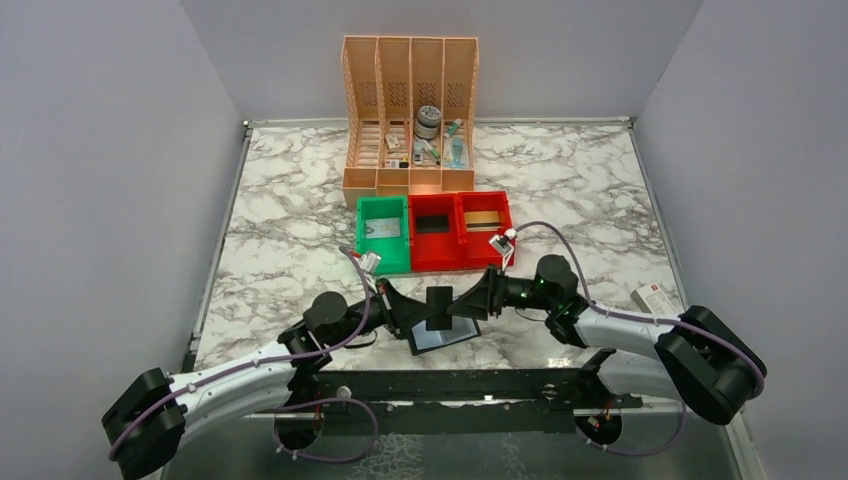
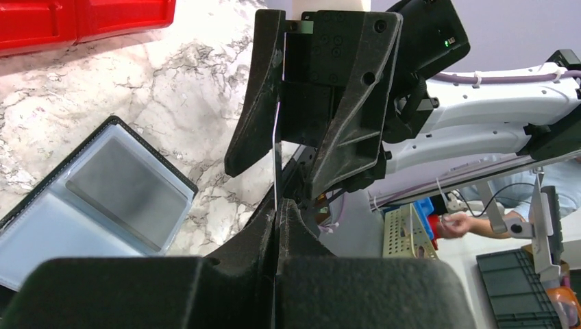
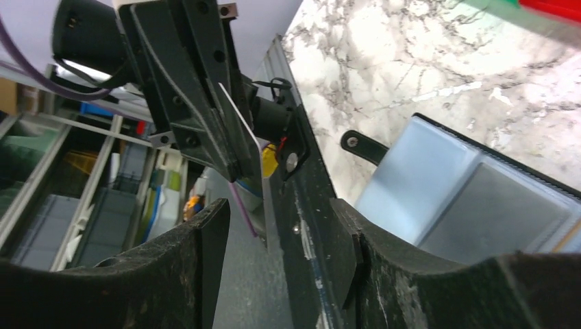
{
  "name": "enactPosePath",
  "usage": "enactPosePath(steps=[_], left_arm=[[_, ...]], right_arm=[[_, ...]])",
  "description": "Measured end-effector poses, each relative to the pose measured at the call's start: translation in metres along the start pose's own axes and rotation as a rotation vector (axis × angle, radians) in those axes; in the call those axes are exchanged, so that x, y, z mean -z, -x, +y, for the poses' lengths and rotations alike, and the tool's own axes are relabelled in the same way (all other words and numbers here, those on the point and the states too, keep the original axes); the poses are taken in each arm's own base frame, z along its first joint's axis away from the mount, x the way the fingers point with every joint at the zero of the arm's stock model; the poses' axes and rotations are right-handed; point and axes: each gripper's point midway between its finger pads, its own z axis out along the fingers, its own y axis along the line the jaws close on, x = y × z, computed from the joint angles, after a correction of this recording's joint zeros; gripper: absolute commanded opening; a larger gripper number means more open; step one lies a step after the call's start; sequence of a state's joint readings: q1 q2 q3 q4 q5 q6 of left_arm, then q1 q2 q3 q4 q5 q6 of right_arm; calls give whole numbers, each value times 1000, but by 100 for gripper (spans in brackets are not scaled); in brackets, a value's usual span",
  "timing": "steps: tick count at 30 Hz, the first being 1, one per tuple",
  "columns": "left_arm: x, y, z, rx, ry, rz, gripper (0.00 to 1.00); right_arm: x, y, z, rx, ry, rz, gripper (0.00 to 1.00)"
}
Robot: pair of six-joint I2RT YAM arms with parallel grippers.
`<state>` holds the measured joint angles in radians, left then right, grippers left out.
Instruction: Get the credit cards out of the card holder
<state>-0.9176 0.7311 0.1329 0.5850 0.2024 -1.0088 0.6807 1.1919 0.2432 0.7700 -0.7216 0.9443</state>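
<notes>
Dark grey thin plastic credit card (image 1: 440, 303) is pinched in the clenched left gripper (image 2: 276, 229), just above the open square black card holder (image 1: 450, 338) lying on the marble table (image 1: 300, 230). The right gripper (image 3: 274, 226) faces it, jaws apart.

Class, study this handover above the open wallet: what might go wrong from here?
1. The left tool pinches the card only by one edge; the open right tool, closing off-centre, might twist it loose.
2. A dropped card could land on the open card holder, over the grey card in it.
</notes>
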Motion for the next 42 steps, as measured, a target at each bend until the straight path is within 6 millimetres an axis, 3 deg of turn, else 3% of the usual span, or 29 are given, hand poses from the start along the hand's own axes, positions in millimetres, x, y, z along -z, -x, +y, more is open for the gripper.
enactPosePath(steps=[10, 18, 26, 31, 32, 33, 35, 38, 42], left_arm=[[1, 2, -4, 26, -25, -16, 0], [1, 8, -13, 34, -59, -41, 0], [-5, 11, -17, 62, -83, -54, 0], [-6, 14, -22, 82, -104, -65, 0], [-6, 15, -23, 82, -107, -67, 2], [-6, 15, -24, 85, -110, -68, 11], [-4, 15, -24, 92, -114, -71, 39], [-1, 12, -19, 93, -103, -73, 69], [1, 8, -2, 82, -7, -61, 94]], right_arm=[[-7, 10, 18, -24, 84, 11, 25], [-6, 9, 31, -31, 144, 34, 23], [-6, 14, 38, -58, 167, 19, 5], [-5, 16, 42, -66, 178, 12, 1], [-5, 16, 42, -67, 180, 11, 1], [-5, 16, 43, -66, 182, 10, 1], [-5, 17, 43, -63, 182, 9, 1], [-4, 18, 41, -47, 161, 0, 1], [-7, 35, 27, 7, 40, -45, 1]])
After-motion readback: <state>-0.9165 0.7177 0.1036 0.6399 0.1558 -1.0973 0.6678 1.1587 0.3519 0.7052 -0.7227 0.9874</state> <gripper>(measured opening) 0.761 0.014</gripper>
